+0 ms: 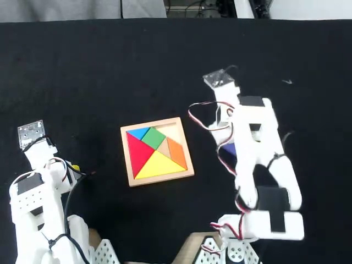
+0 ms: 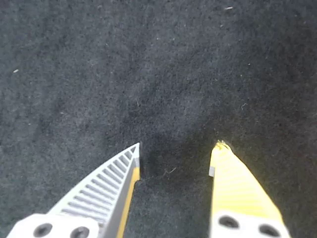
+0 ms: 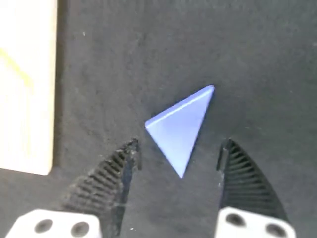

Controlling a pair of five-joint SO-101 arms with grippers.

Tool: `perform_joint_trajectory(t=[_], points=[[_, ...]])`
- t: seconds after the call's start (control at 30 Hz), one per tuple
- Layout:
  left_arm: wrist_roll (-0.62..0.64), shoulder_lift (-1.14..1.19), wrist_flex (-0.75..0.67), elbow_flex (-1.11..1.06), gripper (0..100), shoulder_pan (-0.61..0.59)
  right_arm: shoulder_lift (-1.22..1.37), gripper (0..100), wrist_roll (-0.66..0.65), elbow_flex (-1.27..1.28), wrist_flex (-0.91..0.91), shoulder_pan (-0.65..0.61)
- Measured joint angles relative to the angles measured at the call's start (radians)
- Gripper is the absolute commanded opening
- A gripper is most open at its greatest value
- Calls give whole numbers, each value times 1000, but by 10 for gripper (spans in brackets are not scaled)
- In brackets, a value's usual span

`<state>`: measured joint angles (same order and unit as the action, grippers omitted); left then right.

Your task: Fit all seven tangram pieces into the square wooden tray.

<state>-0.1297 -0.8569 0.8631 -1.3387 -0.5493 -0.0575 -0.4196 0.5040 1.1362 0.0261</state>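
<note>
The square wooden tray (image 1: 125,159) lies mid-table and holds red, yellow, orange, green, blue and tan pieces; its far right corner shows bare wood. A blue triangle (image 3: 181,126) lies flat on the black cloth just right of the tray, and it peeks out under the right arm as the blue triangle (image 1: 229,149). My right gripper (image 3: 176,151) hovers open over it, one finger on each side, neither touching. The tray's edge (image 3: 27,84) shows beside it. My left gripper (image 2: 176,158) is open over bare cloth at the table's near left, holding nothing.
The black cloth (image 1: 82,71) covers the whole table. The left arm (image 1: 38,187) stands well left of the tray. The right arm (image 1: 253,143) rises just right of the tray, with its base near the front edge.
</note>
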Motion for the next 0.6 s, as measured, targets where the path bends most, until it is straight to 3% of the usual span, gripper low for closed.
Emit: perform_joint_trajectory(t=[0.2, 0.6], points=[[0, 0, 0, 0, 231, 0, 51, 250, 6, 31, -49, -86], [0, 0, 0, 0, 231, 0, 259, 250, -28, -51, -55, 9]])
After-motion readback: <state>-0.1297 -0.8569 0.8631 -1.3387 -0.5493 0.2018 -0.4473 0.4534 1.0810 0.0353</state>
